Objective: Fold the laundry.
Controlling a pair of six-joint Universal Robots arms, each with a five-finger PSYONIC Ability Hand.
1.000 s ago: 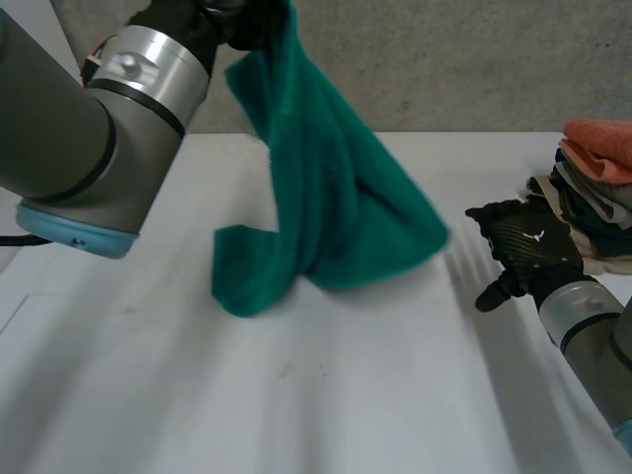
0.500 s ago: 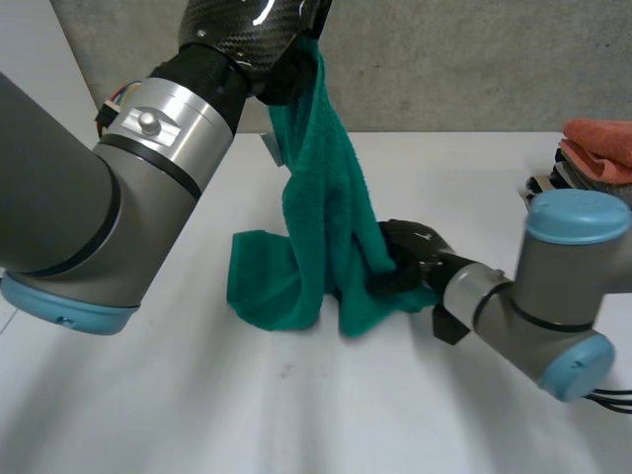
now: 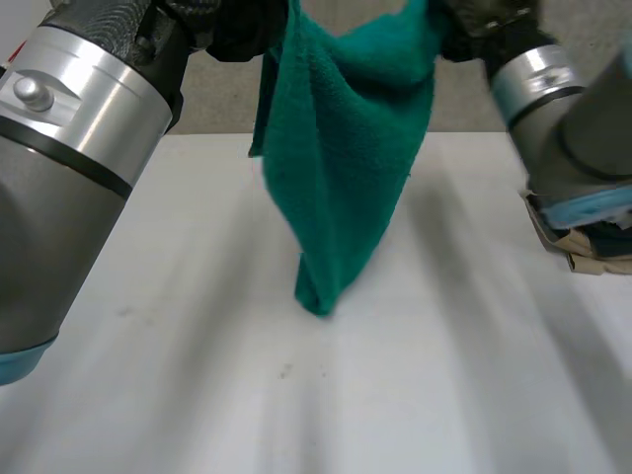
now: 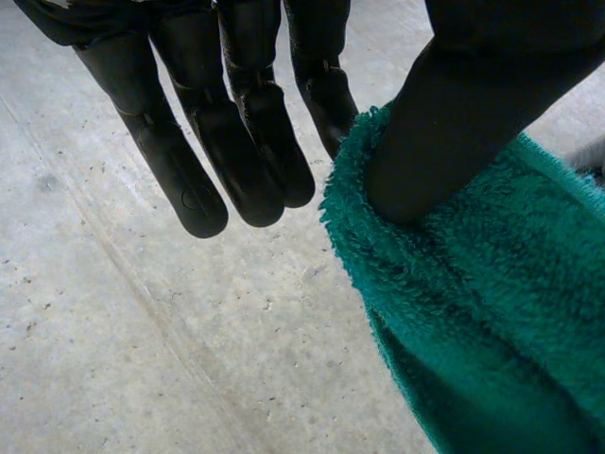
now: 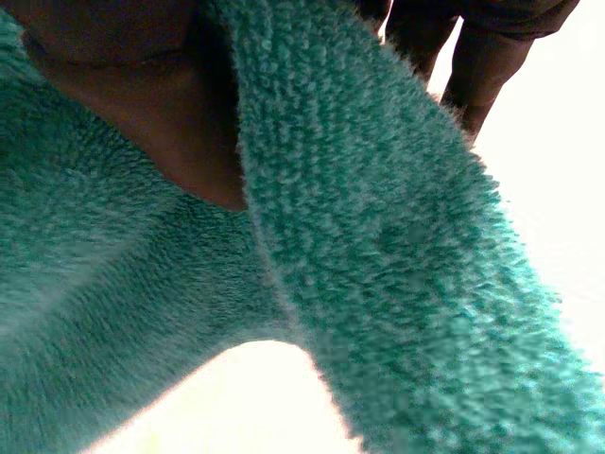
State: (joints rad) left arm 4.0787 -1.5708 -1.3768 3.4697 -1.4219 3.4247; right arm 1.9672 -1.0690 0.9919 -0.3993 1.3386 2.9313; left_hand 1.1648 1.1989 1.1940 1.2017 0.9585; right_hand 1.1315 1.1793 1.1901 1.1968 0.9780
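Note:
A green towel [image 3: 346,148] hangs between my two hands, both held high above the white table [image 3: 148,395]. My left hand [image 3: 232,25] holds its upper edge on one side. In the left wrist view the thumb presses the towel's [image 4: 473,303] edge against the nearest finger, while the other fingers [image 4: 236,142] stay straight and clear of it. My right hand [image 3: 474,20] grips the upper edge on the other side. In the right wrist view the towel [image 5: 378,246] wraps over the thumb [image 5: 142,104]. The towel's lower tip [image 3: 316,296] hangs close to the table.
A stack of folded laundry [image 3: 592,242] sits at the table's right edge, partly behind my right arm [image 3: 583,128]. A grey wall stands behind the table. My left arm [image 3: 69,178] covers the near left side.
My right hand went from open beside the towel to shut on its lower part, then rose level with the left hand. The towel's right side has come up.

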